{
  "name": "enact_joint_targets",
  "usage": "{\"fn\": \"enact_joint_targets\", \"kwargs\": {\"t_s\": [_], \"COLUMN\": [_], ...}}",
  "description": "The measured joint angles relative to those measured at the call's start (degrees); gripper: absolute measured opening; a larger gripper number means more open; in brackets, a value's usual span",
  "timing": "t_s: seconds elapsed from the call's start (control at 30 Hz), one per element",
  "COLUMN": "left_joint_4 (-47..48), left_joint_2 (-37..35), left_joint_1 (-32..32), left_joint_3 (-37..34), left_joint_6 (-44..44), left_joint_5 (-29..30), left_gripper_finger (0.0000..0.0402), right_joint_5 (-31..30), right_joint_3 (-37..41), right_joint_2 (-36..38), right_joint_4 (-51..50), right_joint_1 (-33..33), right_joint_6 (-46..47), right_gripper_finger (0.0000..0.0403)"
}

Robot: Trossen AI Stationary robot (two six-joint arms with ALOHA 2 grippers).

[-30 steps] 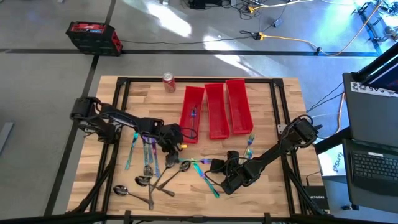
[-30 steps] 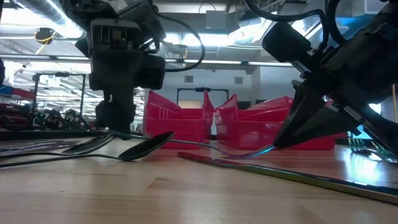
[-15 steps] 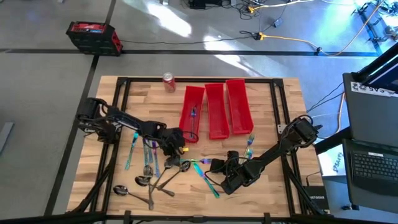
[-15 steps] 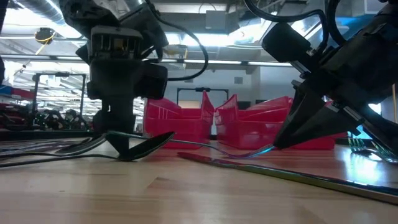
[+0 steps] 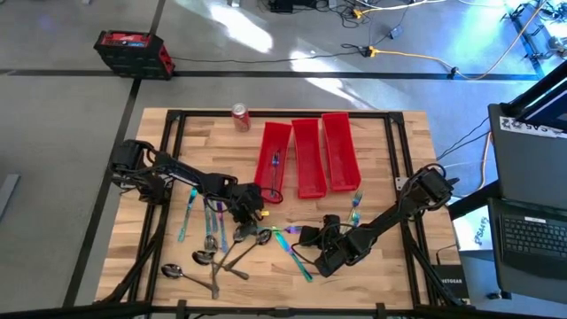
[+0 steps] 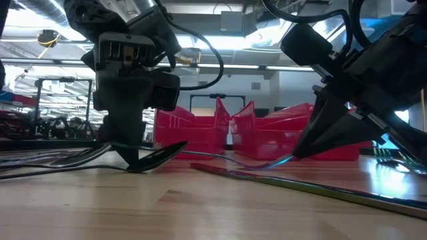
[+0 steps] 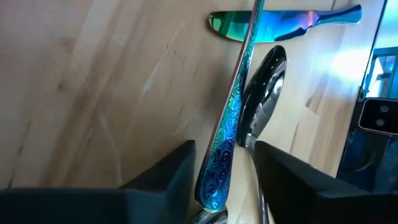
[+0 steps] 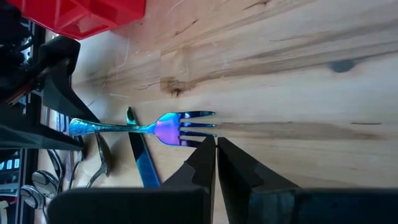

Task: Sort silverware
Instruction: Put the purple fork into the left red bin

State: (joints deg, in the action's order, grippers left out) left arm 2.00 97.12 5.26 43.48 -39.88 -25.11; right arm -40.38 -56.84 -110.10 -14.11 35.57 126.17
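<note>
An iridescent fork [image 8: 174, 129] lies flat on the wooden table among other silverware, its handle [image 7: 222, 149] crossing over a blue knife [image 7: 286, 22] beside a dark spoon [image 7: 267, 81]. My left gripper [image 5: 254, 217] is down at the table, closing on the free end of that handle. My right gripper [image 5: 301, 234] is shut, its tips [image 8: 216, 149] on the table right at the fork's tines [image 6: 283, 161]. My left gripper has the fork's handle near its free end [image 7: 214, 183] between its two fingers, with the spoon's thin neck [image 7: 252, 149] beside it in the same gap. The fingers slant down from the table's left, one on each side of the handle. The fork lies on the table. My right gripper's shut tips stand against the outermost tine [image 8: 200, 142], slanting down from the table's right; whether they press on it I cannot tell.
Three long red bins [image 5: 306, 158] stand side by side at the table's far middle, with a red can [image 5: 240, 116] at the far edge. More forks, knives and spoons lie near my left gripper [image 5: 208, 232] and toward the near left [image 5: 197, 266]. A few forks [image 5: 355, 207] lie right of centre.
My left gripper has sunk to the table and shifted slightly toward the near edge. Its fingers have drawn together around the fork's handle. The fork and my right gripper have stayed where they were.
</note>
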Motion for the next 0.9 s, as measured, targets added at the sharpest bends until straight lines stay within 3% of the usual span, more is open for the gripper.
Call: {"fn": "enact_joint_targets", "kwargs": {"t_s": [0.13,0.3,0.9], "left_joint_4": [-0.5,-1.2,-1.4], "left_joint_2": [0.0,0.0,0.0], "left_joint_1": [-0.1,-0.1,0.2], "left_joint_3": [0.0,0.0,0.0], "left_joint_6": [0.0,0.3,1.4], "left_joint_5": [0.4,0.3,-0.3], "left_gripper_finger": [0.0079,0.0051,0.0036], "right_joint_5": [0.0,-0.1,-0.3], "right_joint_3": [0.0,0.0,0.0], "right_joint_2": [0.0,0.0,0.0], "right_joint_4": [0.1,0.2,0.3], "right_joint_1": [0.0,0.0,0.0], "right_joint_6": [0.0,-0.4,-0.5], "right_gripper_finger": [0.0,0.0,0.0]}}
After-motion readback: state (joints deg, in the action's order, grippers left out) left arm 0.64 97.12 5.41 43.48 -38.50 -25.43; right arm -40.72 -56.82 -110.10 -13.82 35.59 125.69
